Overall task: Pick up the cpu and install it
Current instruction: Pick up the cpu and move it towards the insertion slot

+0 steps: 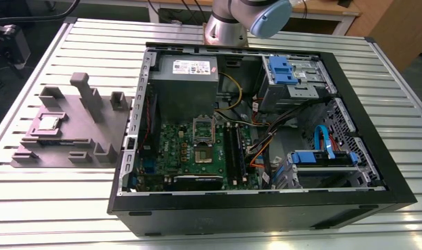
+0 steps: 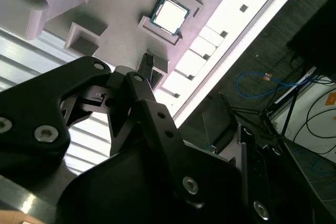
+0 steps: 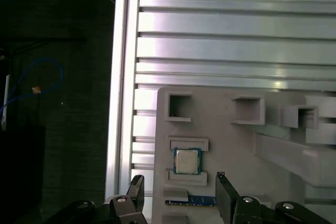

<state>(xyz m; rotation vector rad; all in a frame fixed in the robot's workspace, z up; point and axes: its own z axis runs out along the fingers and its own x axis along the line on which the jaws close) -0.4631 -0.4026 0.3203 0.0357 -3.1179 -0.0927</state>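
The gripper, fingers apart, hangs near the chip on the grey tray (untouched); an off-centre squeeze could tilt it

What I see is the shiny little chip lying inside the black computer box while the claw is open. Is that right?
No. The cpu lies on the grey holder on the table, outside the computer case, as the exterior view shows. The gripper, in the first wrist view, is open, as you said.

cpu: small square chip, shiny silver lid, thin dark rim. Lies flat, lid up, seated in a recess of the grey fixture block.
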